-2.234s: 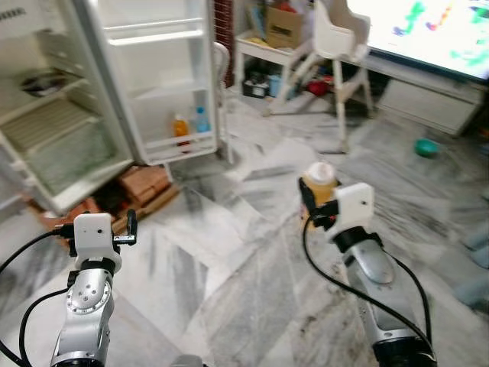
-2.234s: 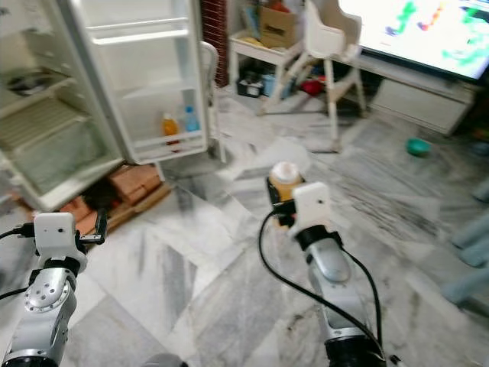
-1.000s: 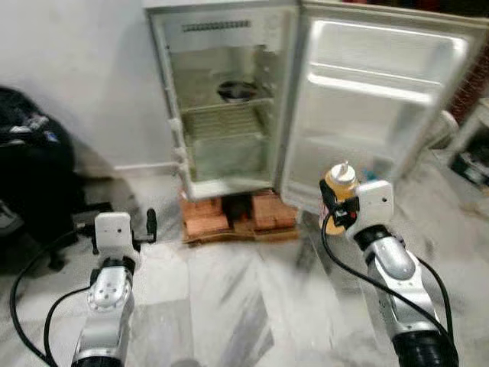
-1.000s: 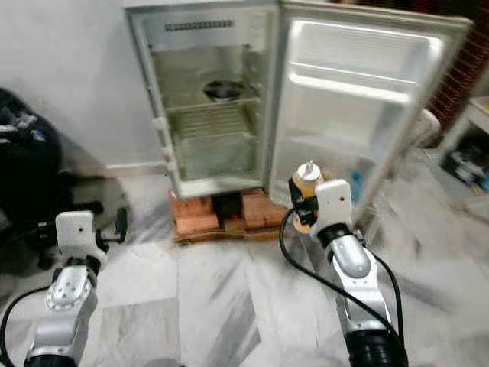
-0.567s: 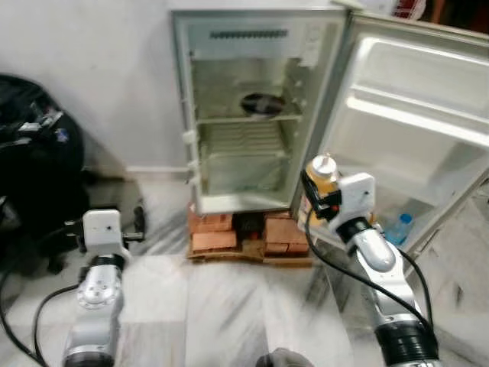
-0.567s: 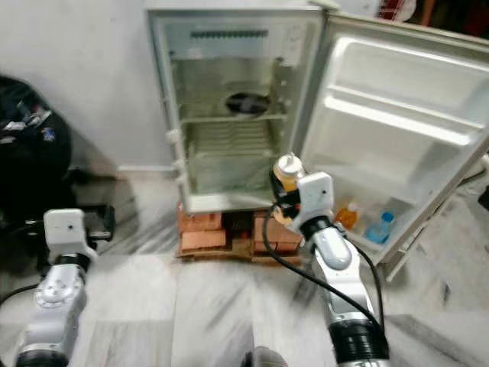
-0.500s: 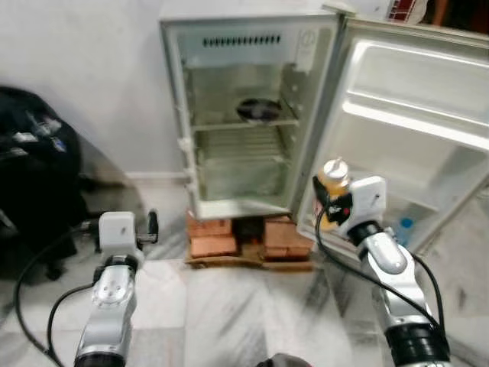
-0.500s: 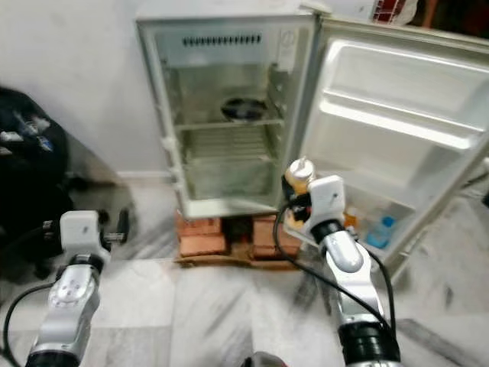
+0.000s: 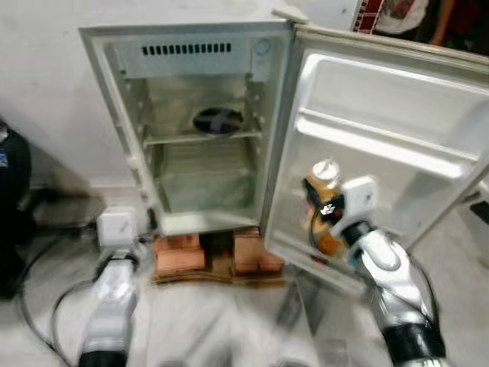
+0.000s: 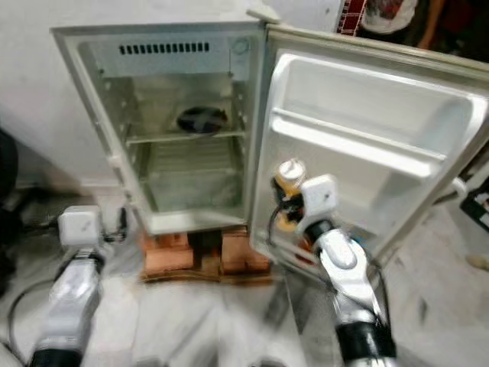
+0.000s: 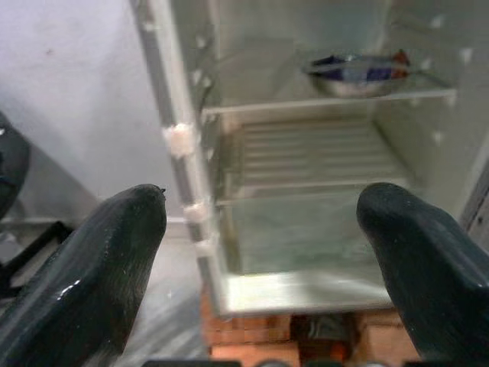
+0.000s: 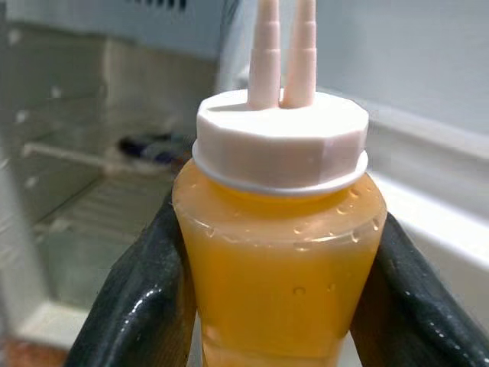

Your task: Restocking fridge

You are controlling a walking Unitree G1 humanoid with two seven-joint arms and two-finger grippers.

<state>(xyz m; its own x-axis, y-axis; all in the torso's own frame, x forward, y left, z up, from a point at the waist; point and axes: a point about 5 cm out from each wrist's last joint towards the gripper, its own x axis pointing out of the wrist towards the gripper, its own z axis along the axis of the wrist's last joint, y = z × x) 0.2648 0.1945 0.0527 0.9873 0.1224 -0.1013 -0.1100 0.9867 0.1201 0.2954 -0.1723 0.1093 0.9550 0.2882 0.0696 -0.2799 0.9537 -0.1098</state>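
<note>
An orange squeeze bottle (image 12: 279, 252) with a white twin-nozzle cap is held upright in my right gripper (image 9: 322, 208), which is shut on its body. The bottle (image 9: 324, 177) hangs in front of the inner side of the open fridge door (image 9: 397, 115), just above the door's bottom shelf. The white fridge (image 9: 114, 99) stands open, with wire shelves and a dark bowl (image 9: 216, 120) on the upper one. My left gripper (image 11: 263, 195) is open and empty, low by the fridge's left front corner, facing the compartment.
The fridge rests on red bricks (image 9: 183, 252) over a marble floor. A dark bulky object (image 9: 9, 183) sits at the far left by the wall. A person (image 9: 405, 15) stands behind the top of the door. A small orange item sits low in the door shelf.
The camera has moved closer to the fridge, which now looms larger. The bottle stays held in my right gripper and now hangs against the door's inner side. The picture is blurred low down.
</note>
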